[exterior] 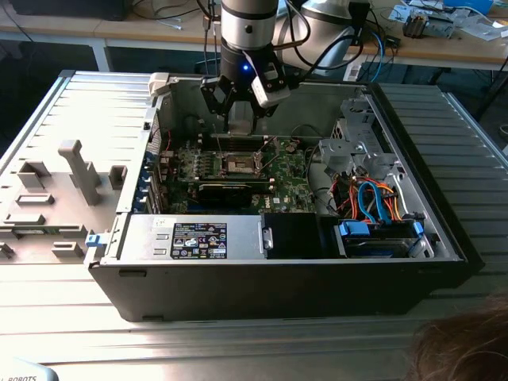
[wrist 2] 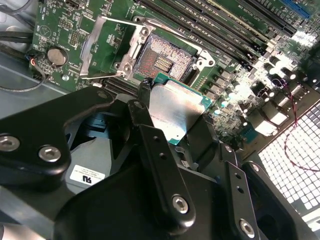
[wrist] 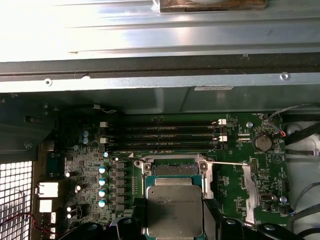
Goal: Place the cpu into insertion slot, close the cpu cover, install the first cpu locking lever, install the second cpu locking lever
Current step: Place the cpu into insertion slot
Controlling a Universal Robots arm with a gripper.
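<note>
Jaws part-closed, gripping the cpu (wrist 2: 175, 112) over the insertion slot (wrist 2: 165, 60)

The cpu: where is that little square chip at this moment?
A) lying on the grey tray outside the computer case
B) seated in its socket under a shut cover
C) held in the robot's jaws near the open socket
C: the cpu is clamped between the jaws, while the insertion slot lies bare and the cpu cover stands swung open.
</note>
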